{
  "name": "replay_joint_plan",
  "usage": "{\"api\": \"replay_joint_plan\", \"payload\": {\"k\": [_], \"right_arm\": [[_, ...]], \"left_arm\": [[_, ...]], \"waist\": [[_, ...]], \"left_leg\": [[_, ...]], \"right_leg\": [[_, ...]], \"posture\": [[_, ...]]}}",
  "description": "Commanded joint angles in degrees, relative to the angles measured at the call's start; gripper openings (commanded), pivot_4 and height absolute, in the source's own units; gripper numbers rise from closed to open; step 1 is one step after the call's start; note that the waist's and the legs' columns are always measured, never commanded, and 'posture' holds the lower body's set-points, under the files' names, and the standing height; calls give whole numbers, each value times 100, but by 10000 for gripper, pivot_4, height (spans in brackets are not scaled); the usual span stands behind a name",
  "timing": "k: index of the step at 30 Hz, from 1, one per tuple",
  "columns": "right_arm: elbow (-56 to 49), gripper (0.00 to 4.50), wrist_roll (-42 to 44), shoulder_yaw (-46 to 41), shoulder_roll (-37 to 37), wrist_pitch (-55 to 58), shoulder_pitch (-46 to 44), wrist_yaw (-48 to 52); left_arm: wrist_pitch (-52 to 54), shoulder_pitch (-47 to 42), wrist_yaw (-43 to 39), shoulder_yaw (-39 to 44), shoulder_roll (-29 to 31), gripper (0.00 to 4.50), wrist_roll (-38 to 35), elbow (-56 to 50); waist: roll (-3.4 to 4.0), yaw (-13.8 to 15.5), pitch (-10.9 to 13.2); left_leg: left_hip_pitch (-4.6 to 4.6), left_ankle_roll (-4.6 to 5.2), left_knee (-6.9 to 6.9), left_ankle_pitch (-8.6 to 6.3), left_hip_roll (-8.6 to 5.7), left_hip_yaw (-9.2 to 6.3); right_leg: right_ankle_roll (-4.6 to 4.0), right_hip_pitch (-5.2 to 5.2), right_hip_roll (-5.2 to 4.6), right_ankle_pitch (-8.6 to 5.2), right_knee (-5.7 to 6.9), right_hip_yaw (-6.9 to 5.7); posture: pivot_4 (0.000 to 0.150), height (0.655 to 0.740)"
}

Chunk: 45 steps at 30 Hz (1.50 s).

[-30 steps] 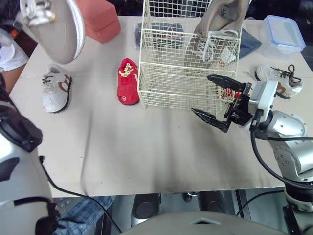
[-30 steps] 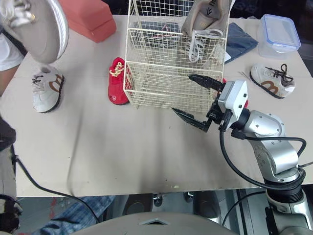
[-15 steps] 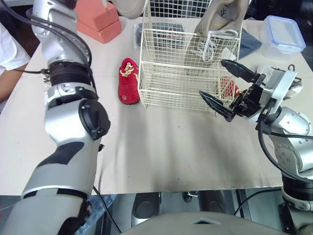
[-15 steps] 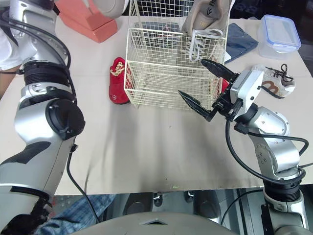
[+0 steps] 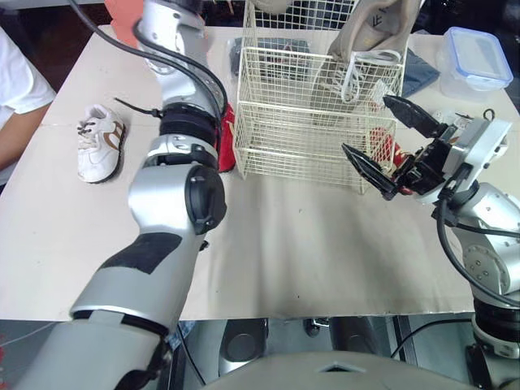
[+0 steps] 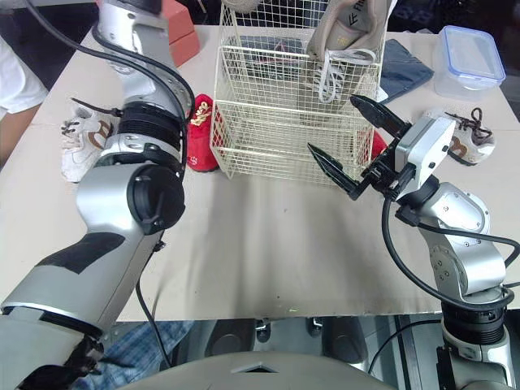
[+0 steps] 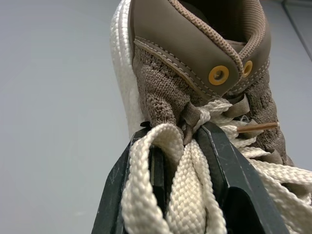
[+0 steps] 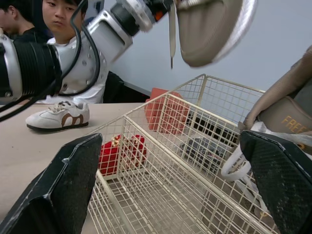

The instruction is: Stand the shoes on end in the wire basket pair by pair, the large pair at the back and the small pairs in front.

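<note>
Your left end effector (image 7: 175, 144) is clamped on the cream laces of a large tan shoe (image 7: 195, 53). In the right wrist view, this shoe hangs in the air over the wire basket (image 5: 313, 162). A second large tan shoe (image 5: 366, 36) stands on end in the basket's back right corner. Your right end effector (image 5: 365, 123) is spread wide at the basket's front right corner and holds nothing. On the counter (image 5: 284, 244), one red shoe (image 6: 199, 134) lies just beside the basket's left wall, and another red shoe (image 5: 382, 146) lies at its right wall. One white shoe (image 5: 97, 150) rests far left. The other white shoe (image 6: 463, 138) rests far right, near a lidded plastic box (image 5: 479, 57).
</note>
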Motion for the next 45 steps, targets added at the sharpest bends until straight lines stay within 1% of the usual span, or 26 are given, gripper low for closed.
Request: {"api": "replay_joint_plan", "payload": {"k": [1,9,21,29,37,39,40,45], "right_arm": [[-233,45000,70,-181,-26,-102,-7,-65],[-245,45000,83,-193,-29,-117,12,-110],[-362,45000,210,-302,-8,-21,88,-280],[-371,45000,361,-343,53,25,31,-473],[-322,45000,277,-385,100,-93,57,-601],[-327,45000,270,-371,96,-102,73,-602],[-326,45000,266,-365,96,-106,72,-604],[-312,45000,258,-371,97,-125,84,-594]], "left_arm": [[-216,-109,594,-179,-7,6464,337,133],[-214,-91,1166,-519,-72,6464,854,644],[-249,366,1207,-756,-213,6464,1034,710],[3,600,821,-749,-313,6464,873,654],[707,760,275,-693,-329,6464,596,530],[972,768,195,-653,-334,16537,486,492],[1065,775,155,-642,-331,19923,449,467],[1223,874,-104,-662,-304,43365,356,214]], "waist": [[0,-7,0],[0,-2,0],[0,-3,0],[0,1,0],[1,5,-2],[2,14,-4],[6,17,-7],[10,16,-9]], "left_leg": [[0,0,0,0,0,0],[0,0,-2,0,1,2],[-1,0,-2,0,1,2],[1,0,-2,0,1,3],[2,0,-1,0,1,2],[3,0,0,0,1,0],[3,0,2,0,0,-2],[11,1,8,0,0,-7]], "right_leg": [[0,0,0,0,1,0],[0,-1,0,0,0,1],[0,-2,0,0,0,0],[0,-2,0,0,1,0],[0,0,-1,0,2,0],[0,1,0,0,2,-1],[0,3,-1,0,3,-2],[2,13,-1,-1,8,-4]], "posture": [[1500,6860],[1500,6860],[1500,6860],[1500,6860],[1500,6860],[1500,6860],[1500,6860],[1500,6860]]}}
